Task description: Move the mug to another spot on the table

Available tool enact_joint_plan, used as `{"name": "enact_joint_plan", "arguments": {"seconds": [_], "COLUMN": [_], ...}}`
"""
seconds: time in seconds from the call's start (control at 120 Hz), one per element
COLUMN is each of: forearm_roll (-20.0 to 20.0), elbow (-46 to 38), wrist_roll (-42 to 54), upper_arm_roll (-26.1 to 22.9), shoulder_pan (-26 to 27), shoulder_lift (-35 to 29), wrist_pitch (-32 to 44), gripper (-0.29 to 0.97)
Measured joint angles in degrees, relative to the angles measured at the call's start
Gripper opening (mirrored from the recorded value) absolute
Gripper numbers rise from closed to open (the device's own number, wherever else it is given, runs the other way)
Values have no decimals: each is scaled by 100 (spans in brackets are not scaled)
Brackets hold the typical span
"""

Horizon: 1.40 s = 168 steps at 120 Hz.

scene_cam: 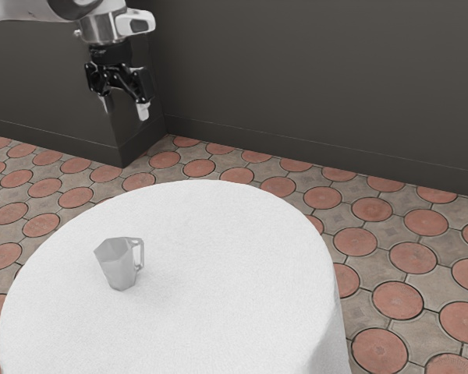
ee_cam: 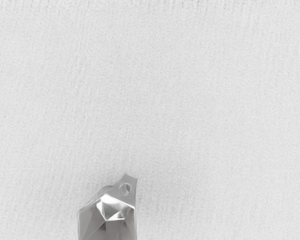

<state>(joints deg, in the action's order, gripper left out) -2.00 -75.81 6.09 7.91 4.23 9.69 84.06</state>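
As we log this moment, the stock reads as follows.

Item 1, mug (scene_cam: pixel 119 263): qty 1. Grey, faceted, metallic sheen. It stands upright on the table (scene_cam: pixel 242 257), on the part toward the ext. view's left, set in from the edge. Its handle (scene_cam: pixel 138 253) points to the ext. view's right. The mug stands free, w/ a soft shadow at its base. In the wrist view we look down on the mug (ee_cam: pixel 108 215) from above and see its angular inside, w/ the handle (ee_cam: pixel 125 188) as a small loop. White cloth (ee_cam: pixel 190 100) lies all round it.

Item 2, our gripper (scene_cam: pixel 125 107): qty 1. Black, two fingers, one w/ a pale tip (scene_cam: pixel 143 111). It hangs high at the ext. view's upper left, pointing down, well above the tabletop and well apart from the mug. The fingers stand apart and we carry no load.

Item 3, table: qty 1. Round, covered w/ textured white cloth (scene_cam: pixel 296 312) that drapes over the edge.

Item 4, floor (scene_cam: pixel 405 257): round terracotta tiles set in grey surrounds.

Item 5, wall (scene_cam: pixel 335 70): dark grey, w/ a low skirting. A dark block (scene_cam: pixel 132 132) juts from it behind our gripper.
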Motion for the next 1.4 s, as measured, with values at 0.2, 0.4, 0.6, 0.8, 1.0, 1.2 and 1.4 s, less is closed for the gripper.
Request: {"name": "enact_joint_plan", "arguments": {"seconds": [0.2, 0.4, 0.6, 0.8, 1.0, 1.2, 1.4], "forearm_roll": [38, 174, 397, 1161, 1580, 1630, 1633], "elbow": [2, 2, -7, 361, -329, -876, -1381], "wrist_roll": [115, 229, 362, 620, 808, 936, 1022], "upper_arm_roll": [-44, -81, -336, -324, -153, -105, -97], "shoulder_pan": [54, 273, 310, 510, 514, 475, 448], "shoulder_lift": [27, 460, 1078, 2069, 2319, 2529, 2708], "wrist_pitch": [335, 493, 392, -6, -1, 381, 689], "gripper": [68, 68, 68, 68, 68, 68, 68]}}
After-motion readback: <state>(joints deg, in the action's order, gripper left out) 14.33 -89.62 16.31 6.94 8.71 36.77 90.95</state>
